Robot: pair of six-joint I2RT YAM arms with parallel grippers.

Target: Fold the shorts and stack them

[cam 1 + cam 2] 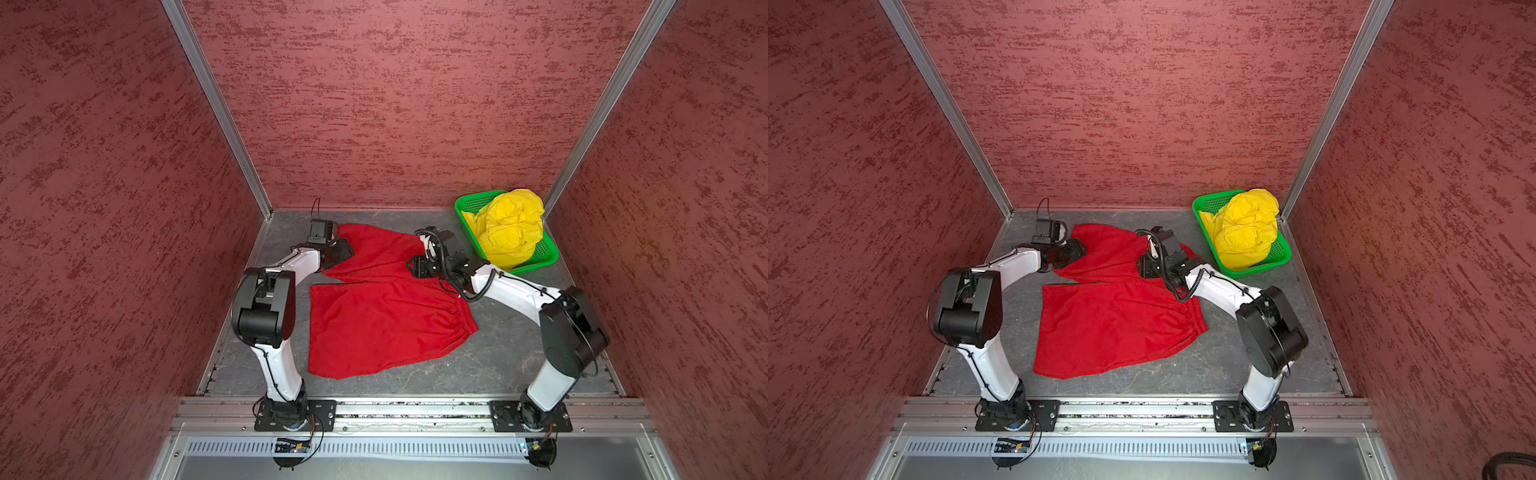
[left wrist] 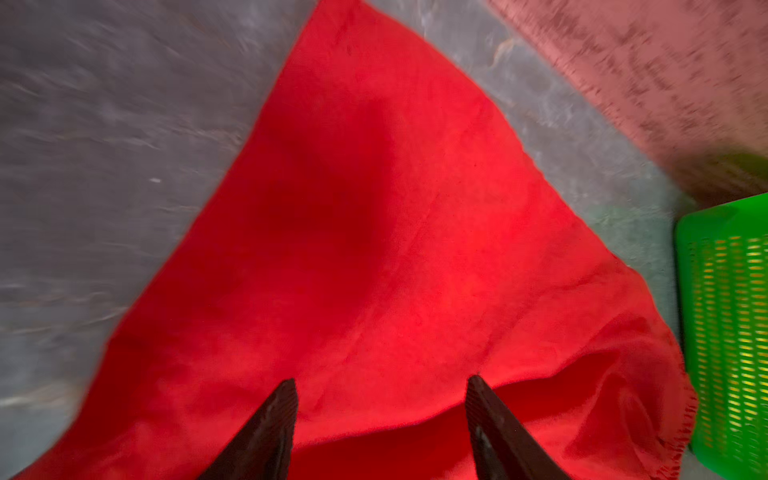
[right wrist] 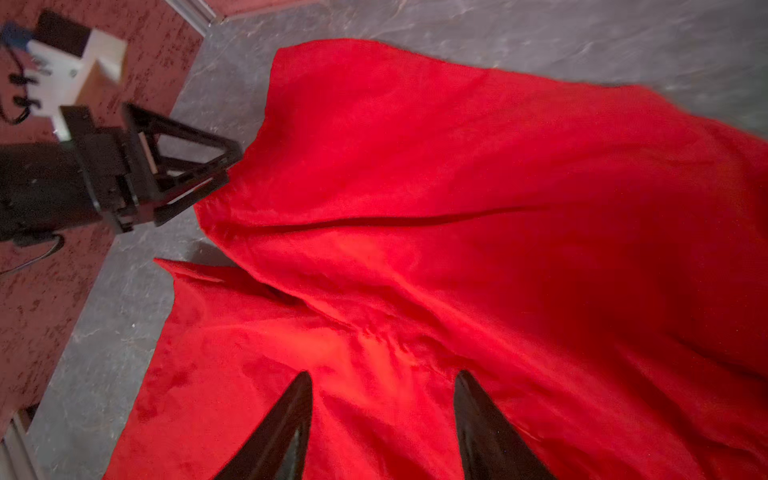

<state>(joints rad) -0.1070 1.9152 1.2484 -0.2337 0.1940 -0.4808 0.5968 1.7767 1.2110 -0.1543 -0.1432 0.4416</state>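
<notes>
While the left gripper (image 2: 381, 380) hovers at the far leg's hem, fingers apart, the red shorts (image 1: 386, 324) lie spread mid-desk (image 1: 498, 361), bare surface bordering them. The right gripper (image 3: 384, 374), fingers apart, hangs over their right side. The yellow shorts (image 1: 511, 228) fill the green basket (image 1: 545, 254) in the far right corner.

Taking the forward reach of the right gripper (image 3: 385, 376) as twelve o'clock, its two dark fingers stand apart just above the red shorts (image 3: 457, 174), with wrinkled red cloth showing in the gap between them. The shorts lie spread on the grey table (image 3: 124, 299) from nine round to three o'clock, the two legs parting at ten o'clock. Also at ten o'clock, the left gripper (image 3: 230, 166) has its tips at the hem edge of the farther leg, contact undetermined, with the mottled red wall (image 3: 37, 316) behind it.
</notes>
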